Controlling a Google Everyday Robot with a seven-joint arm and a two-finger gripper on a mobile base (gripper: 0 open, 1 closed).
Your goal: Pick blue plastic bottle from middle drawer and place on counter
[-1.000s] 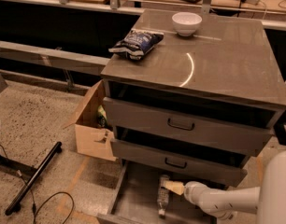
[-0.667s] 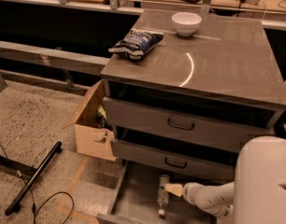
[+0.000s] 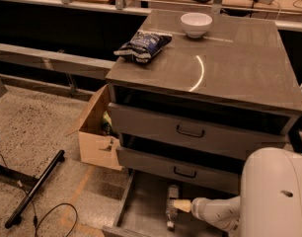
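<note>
My upper body is a big rounded shell [image 3: 274, 181], smooth and off-white, filling the 5 o'clock corner of the view. One small dark oval mark [image 3: 287, 193] sits on it (a recess or a screw, I cannot tell). From the shell a pale grey-white forearm [image 3: 217, 212] tapers toward 9 o'clock. It ends in my end effector [image 3: 181, 205], a cream-yellow tip low down at about 6 o'clock.

Arm housing [image 3: 277, 191] has swung further in below the counter's [image 3: 230, 68] front right corner. I now see it covering far more than a second ago. Gripper [image 3: 182, 205], right beside the blue plastic bottle [image 3: 171, 216] in the middle drawer [image 3: 143, 209], has shifted only slightly.
</note>
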